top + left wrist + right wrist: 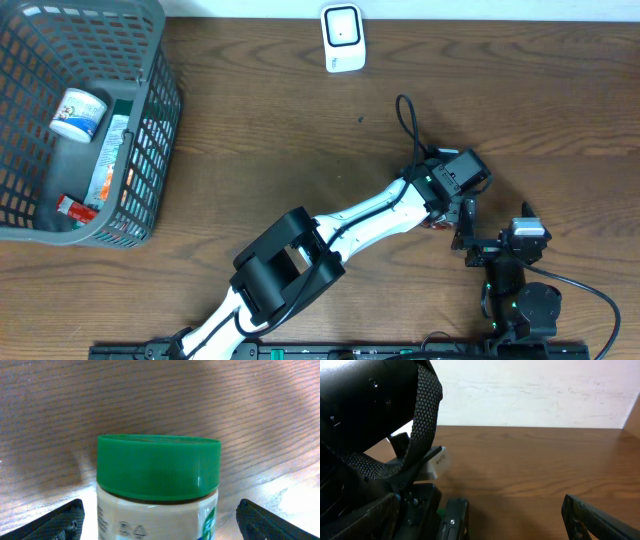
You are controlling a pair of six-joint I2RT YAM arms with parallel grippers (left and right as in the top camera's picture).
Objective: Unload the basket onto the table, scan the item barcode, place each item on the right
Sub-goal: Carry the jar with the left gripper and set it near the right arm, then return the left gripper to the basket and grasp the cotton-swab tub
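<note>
Find the jar point(150, 512) lying on its side on the tabletop point(300, 130), around four o'clock from its middle in the overhead view, between the spread fingers of the left hand point(160, 522). Note that hand released, with fingertips at three and nine o'clock of the jar, clear of it on both sides, gripping nothing. Note the right hand point(485, 522) likewise released and empty, near the left one at about five o'clock.

Judge the jar rigid and smooth-walled, probably of moderate weight, with a slippery label and a smooth green lid point(158, 467). Take hold squarely across the body just under the lid, leaving the printed side uncovered for the scanner point(342, 38) at twelve o'clock.

Look to the left wrist view for lid, label and finger gaps. From overhead, see almost none of the jar under the arm, but gain the scanner and the basket point(160, 140) at nine o'clock. Cannot locate a barcode in any view.
</note>
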